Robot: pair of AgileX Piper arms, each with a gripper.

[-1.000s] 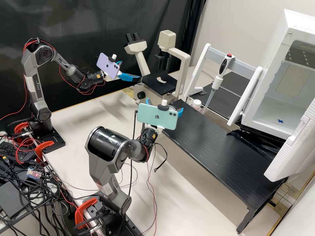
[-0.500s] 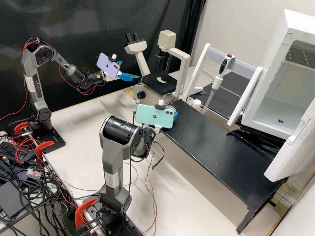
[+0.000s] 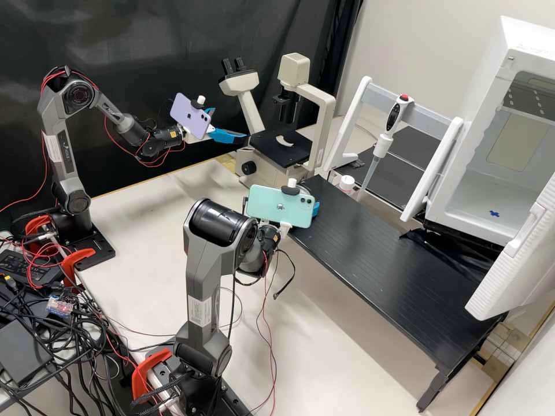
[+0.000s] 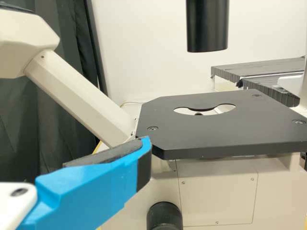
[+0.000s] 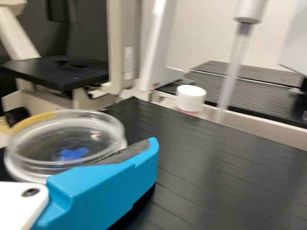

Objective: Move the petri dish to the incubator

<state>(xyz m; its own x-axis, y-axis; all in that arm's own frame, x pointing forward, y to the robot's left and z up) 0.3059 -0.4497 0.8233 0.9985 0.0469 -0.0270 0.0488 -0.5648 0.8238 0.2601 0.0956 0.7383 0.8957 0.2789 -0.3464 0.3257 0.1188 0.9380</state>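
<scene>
Just beyond and below the right end effector (image 3: pixel 303 188), the black worktop (image 3: pixel 376 248) is stretching away toward its right. Past that worktop, well to the right of the same end effector, the incubator (image 3: pixel 480 193) is standing with its door (image 3: pixel 514 254) open. The microscope (image 3: pixel 281 145) is sitting ahead and slightly left of it, while the left end effector (image 3: pixel 231 124) is hanging near the microscope's stage, its fingers standing apart and holding nothing. The pipette (image 3: pixel 397 114) is hanging ahead and to the right of the right end effector, its tip pointing down beside the lidded jar (image 3: pixel 346 183).

The right end effector is, by all appearances, closing on the petri dish (image 5: pixel 64 139): the dish is lying beside the inner pad of one blue finger (image 5: pixel 105 194), looking roughly level at the near-left end of the worktop. A small blue mark (image 5: pixel 73 154) is showing within its outline.

The carry is seemingly still to begin. Doing it well is calling for a steady, light grip that is keeping lid and base together, a level path clear of the pipette tip and the open door, and a low, slow release, probably over the blue cross (image 3: pixel 494 214) on the incubator floor.
</scene>
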